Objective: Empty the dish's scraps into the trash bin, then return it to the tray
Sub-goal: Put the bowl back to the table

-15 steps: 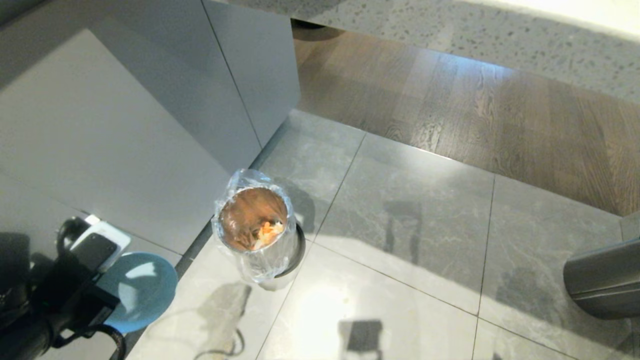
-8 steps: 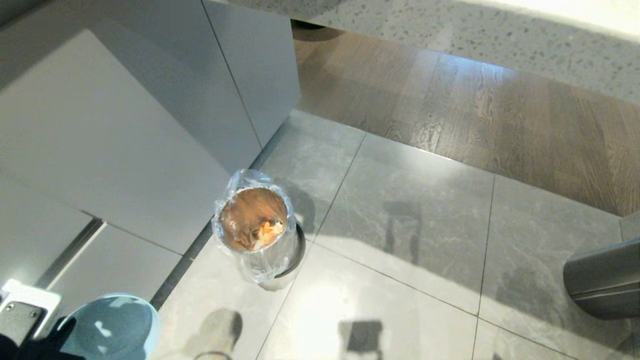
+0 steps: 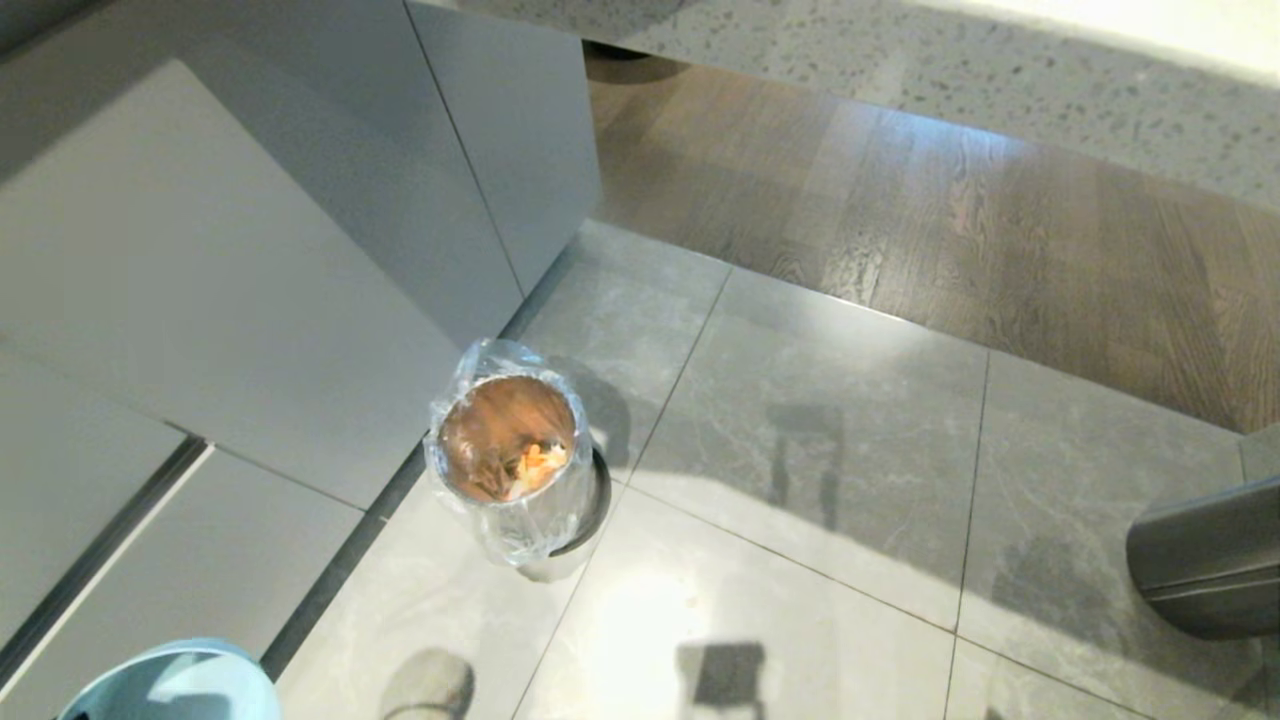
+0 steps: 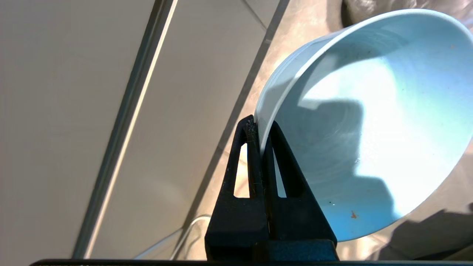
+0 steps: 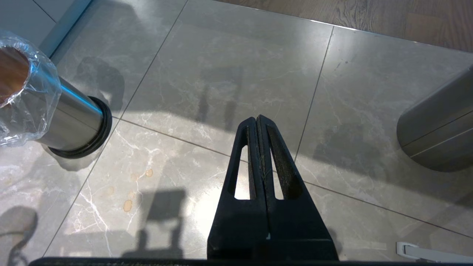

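The left end effector (image 4: 259,127) pinches the rim of the emptied glossy pale-blue round dish (image 4: 369,122), at seven o'clock from the bag-lined trash bin (image 3: 510,440) holding the scraps (image 3: 535,462). Keep it level going trayward.

Only the two grippers of the robot's body are in view. The left gripper (image 4: 260,127) is matte black plastic: two slim fingers (image 4: 248,162) that taper upward from a broad flat black base to a narrow rounded tip. Each finger is pierced by one long narrow slot, so it reads as a thin frame. The inner faces look scuffed, with pale dust near the tip. The right gripper (image 5: 257,120) has the same build, black and slotted, with fine pale lint along the seam between its fingers (image 5: 247,162).
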You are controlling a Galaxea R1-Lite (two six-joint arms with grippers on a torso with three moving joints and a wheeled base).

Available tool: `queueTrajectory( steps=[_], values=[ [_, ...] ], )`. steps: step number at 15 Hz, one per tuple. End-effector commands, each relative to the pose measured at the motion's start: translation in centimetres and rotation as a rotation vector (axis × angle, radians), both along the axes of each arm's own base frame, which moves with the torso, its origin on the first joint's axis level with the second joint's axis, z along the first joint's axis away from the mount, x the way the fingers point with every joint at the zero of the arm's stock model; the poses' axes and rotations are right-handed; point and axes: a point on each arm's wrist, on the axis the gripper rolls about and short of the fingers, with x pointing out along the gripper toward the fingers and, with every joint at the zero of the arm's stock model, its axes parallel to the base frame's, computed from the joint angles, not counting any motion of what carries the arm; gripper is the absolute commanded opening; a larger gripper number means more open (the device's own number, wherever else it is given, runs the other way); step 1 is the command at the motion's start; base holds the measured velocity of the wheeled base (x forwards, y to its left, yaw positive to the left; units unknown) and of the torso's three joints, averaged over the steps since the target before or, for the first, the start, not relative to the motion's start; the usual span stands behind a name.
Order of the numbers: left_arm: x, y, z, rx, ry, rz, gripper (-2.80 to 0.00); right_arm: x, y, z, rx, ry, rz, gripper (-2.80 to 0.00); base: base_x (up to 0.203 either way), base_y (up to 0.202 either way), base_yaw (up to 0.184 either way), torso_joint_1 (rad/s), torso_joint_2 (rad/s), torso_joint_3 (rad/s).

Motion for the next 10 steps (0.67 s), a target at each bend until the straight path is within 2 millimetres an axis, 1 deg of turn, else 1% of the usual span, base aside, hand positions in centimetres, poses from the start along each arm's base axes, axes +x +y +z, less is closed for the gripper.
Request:
queueTrajectory(
  steps=[1,3,5,7,10],
  values=[
    [-0.9,0.0,0.1,-0.061,-0.075,-0.069,-2.8,0.0,0.0,0.0,0.001,-0.001,0.0,-2.8,0.0,0.0,0.0,0.0,0.0,0.0],
    [-1.7,-0.3,-0.2,-0.133,-0.109,-0.18,-2.8,0.0,0.0,0.0,0.001,0.0,0.0,-2.8,0.0,0.0,0.0,0.0,0.0,0.0],
    [-2.7,-0.5,-1.1,-0.221,-0.102,-0.275,-2.8,0.0,0.0,0.0,0.0,0.0,0.0,-2.8,0.0,0.0,0.0,0.0,0.0,0.0],
    [-3.5,-0.5,-1.5,-0.242,-0.144,-0.287,-2.8,0.0,0.0,0.0,0.001,0.0,0.0,-2.8,0.0,0.0,0.0,0.0,0.0,0.0],
    [-4.1,-0.5,-1.6,-0.239,-0.21,-0.259,-2.8,0.0,0.0,0.0,0.0,0.0,0.0,-2.8,0.0,0.0,0.0,0.0,0.0,0.0]
  ],
)
